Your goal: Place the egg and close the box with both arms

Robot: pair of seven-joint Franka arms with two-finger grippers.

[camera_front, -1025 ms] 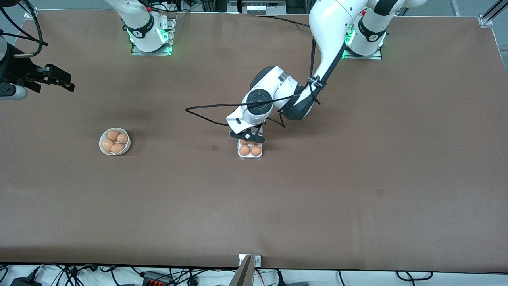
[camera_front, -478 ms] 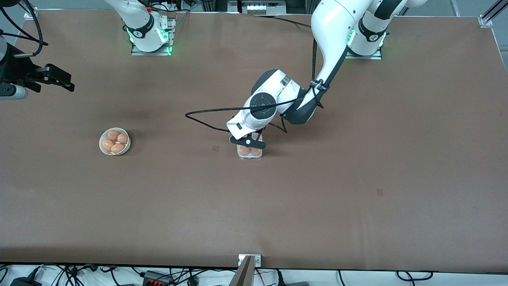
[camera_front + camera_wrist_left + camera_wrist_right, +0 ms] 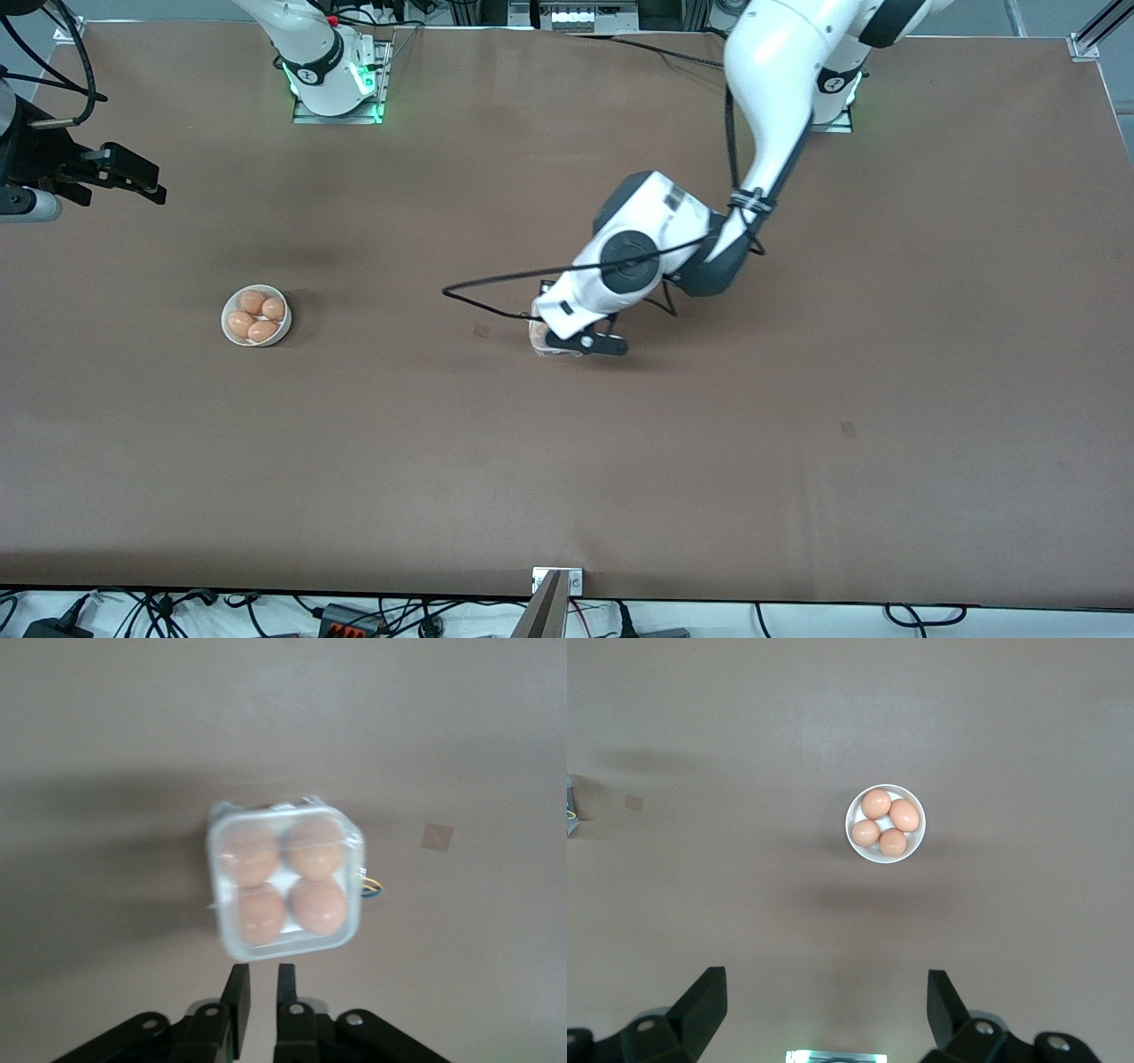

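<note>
The box [image 3: 283,881] sits near the middle of the table with its clear lid down over several orange-brown eggs [image 3: 316,850]. In the front view the box [image 3: 540,338] is partly hidden by the left arm. My left gripper [image 3: 261,979] is slightly open, holds nothing, and hovers just past the box's edge; it also shows in the front view [image 3: 586,344]. My right gripper [image 3: 828,992] is open and empty, high above the table, and it waits at the right arm's end in the front view [image 3: 124,173].
A round white bowl [image 3: 226,321] with several loose eggs stands toward the right arm's end of the table; its rim shows in the right wrist view [image 3: 851,835]. A black cable [image 3: 478,285] loops off the left arm above the table. A metal bracket [image 3: 557,580] sits at the table's near edge.
The box's lid, open one second ago, is now down over the eggs. My left gripper pressed across the box top and has moved off toward the table's near edge. The right arm has not moved.
</note>
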